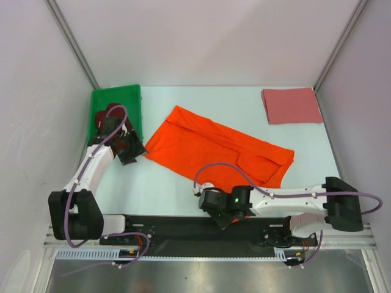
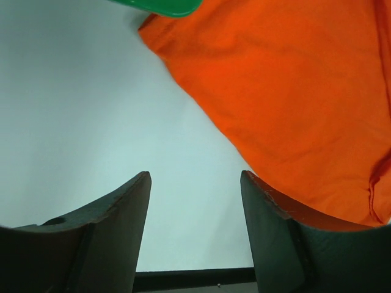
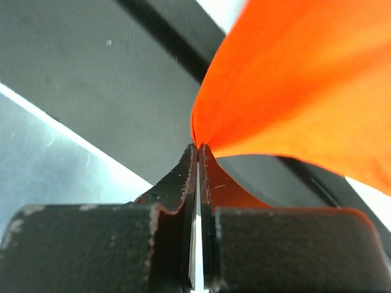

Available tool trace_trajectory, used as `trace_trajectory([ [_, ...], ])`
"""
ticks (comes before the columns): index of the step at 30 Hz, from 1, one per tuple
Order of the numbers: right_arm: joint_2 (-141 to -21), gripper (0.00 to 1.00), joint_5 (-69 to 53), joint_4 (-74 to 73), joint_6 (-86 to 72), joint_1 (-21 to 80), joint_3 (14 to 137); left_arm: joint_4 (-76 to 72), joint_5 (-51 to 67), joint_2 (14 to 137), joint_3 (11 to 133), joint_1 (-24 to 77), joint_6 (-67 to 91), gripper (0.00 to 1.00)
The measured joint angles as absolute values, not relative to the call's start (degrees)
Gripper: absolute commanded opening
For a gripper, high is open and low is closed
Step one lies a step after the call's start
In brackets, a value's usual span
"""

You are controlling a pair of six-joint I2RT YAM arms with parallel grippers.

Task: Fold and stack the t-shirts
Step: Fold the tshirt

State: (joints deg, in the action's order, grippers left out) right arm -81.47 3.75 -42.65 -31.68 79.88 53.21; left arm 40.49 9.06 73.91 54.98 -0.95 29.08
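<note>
The orange t-shirt (image 1: 214, 145) lies spread slantwise across the middle of the table, partly folded. My right gripper (image 3: 198, 146) is shut on an edge of this orange cloth (image 3: 299, 79), above the black rail at the near side; in the top view it (image 1: 208, 194) sits at the shirt's near edge. My left gripper (image 2: 195, 177) hangs open over bare table just left of the shirt's left corner (image 2: 287, 91), holding nothing; in the top view it (image 1: 138, 152) is beside the bin. A pink t-shirt (image 1: 291, 105) lies folded at the back right. A maroon t-shirt (image 1: 107, 112) shows in the bin, partly hidden by the left arm.
A green plastic bin (image 1: 116, 97) stands at the back left; its rim (image 2: 165, 6) shows at the top of the left wrist view. White walls close in the table on three sides. The black mounting rail (image 1: 183, 226) runs along the near edge.
</note>
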Motion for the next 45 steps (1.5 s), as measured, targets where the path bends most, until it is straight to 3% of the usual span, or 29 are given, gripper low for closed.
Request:
trace_trajectory([
  [4, -76.8, 0.0, 2.5, -44.0, -33.8, 79.9, 50.9, 38.2, 8.0, 76.6, 53.3, -1.0, 30.5, 0.55],
  [15, -70.0, 0.0, 1.0, -46.2, -38.9, 79.9, 47.2, 31.0, 3.1, 81.7, 50.3, -1.0, 35.1, 0.63],
  [19, -65.2, 0.0, 0.5, -47.2, -40.7, 80.0, 45.4, 28.9, 1.8, 85.0, 50.3, -1.1, 35.9, 0.62],
  [24, -61.3, 0.0, 0.4, -49.9, -41.4, 78.6, 44.7, 25.8, 0.7, 88.3, 49.6, -1.1, 37.4, 0.51],
  [36, -58.8, 0.0, -0.8, -51.5, -41.4, 76.1, 44.1, 20.3, -3.5, 89.1, 48.2, -1.1, 39.5, 0.56],
  [41, -57.6, 0.0, -1.0, -52.5, -41.4, 75.6, 43.8, 18.0, -3.3, 91.5, 48.9, -1.1, 39.7, 0.46],
  [45, -57.0, 0.0, -0.9, -52.9, -41.4, 75.5, 43.8, 16.8, -3.2, 92.6, 49.0, -1.1, 40.5, 0.27],
])
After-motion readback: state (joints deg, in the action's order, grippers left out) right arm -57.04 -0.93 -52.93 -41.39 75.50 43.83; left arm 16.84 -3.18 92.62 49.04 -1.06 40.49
